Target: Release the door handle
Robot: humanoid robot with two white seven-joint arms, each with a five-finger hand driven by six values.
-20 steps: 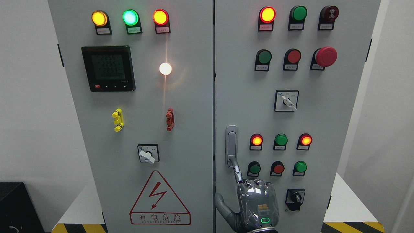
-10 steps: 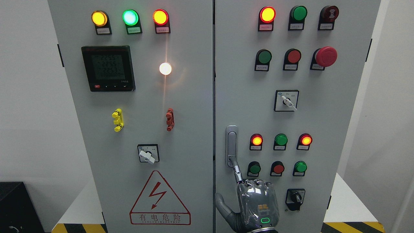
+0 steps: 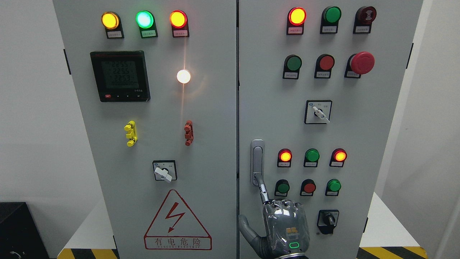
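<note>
**Fingertip at the door handle**

Right robot hand (image 3: pixel 284 226) rose from the bottom edge, index finger (image 3: pixel 263 189) extended, touching the lower end of the door handle (image 3: pixel 257 162) on the cabinet's right door (image 3: pixel 359 136). Other fingers curled, gripping nothing.

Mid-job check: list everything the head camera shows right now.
Cabinet: one, grey, two doors, centre.
Pilot lamps: four, yellow, green, red, white, left door.
Meter: one, black, left door.
Clips: two, yellow and red, left door.
Rotary switches: three, black or white, both doors.
Warning triangle: one, red, left door bottom.
Round buttons: ten, red or green, right door.
Buzzer: one, dark red, right door top.
Emergency stop: one, red, right door.
Door handle: one, silver, right door.
Right hand: one, grey, bottom; index finger on handle's lower end, others curled.
</note>
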